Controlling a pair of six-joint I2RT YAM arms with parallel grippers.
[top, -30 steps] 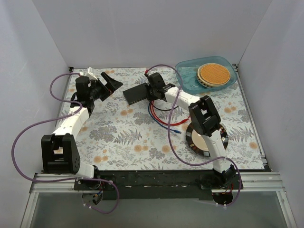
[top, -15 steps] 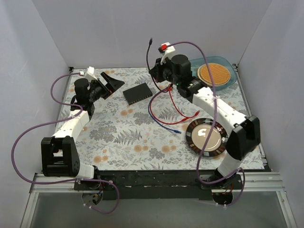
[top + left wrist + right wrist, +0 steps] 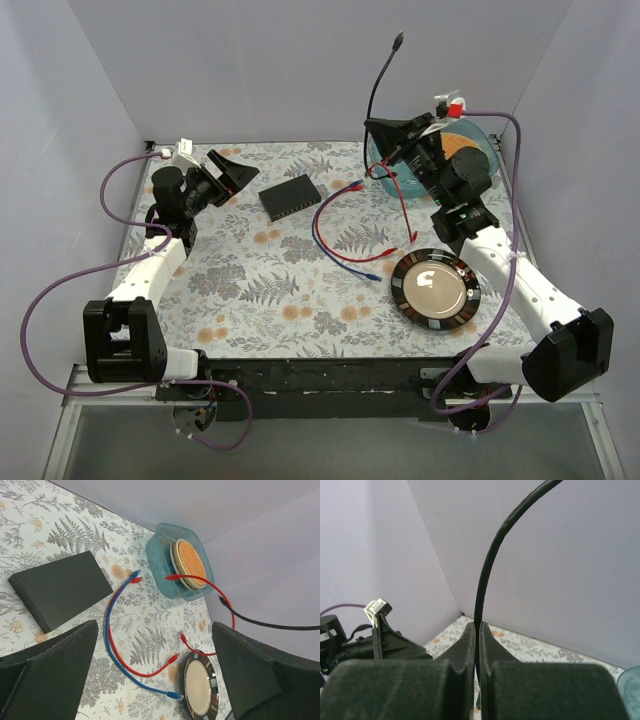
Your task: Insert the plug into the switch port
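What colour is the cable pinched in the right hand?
Black. The cable shows clearest in the right wrist view.

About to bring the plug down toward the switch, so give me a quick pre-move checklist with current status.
1. Grip: right gripper shut on black cable: ok.
2. Free end: plug clear above the grip: ok.
3. Alignment: plug raised high, away from the switch: not ok.
4. Target: switch port row uncovered: ok.
5. Support: left gripper open, empty: ok.
6. Snags: red cable clear of black cable: cannot tell.

Switch box [image 3: 291,197] left of dish [image 3: 436,288] (cables [image 3: 318,228] between)
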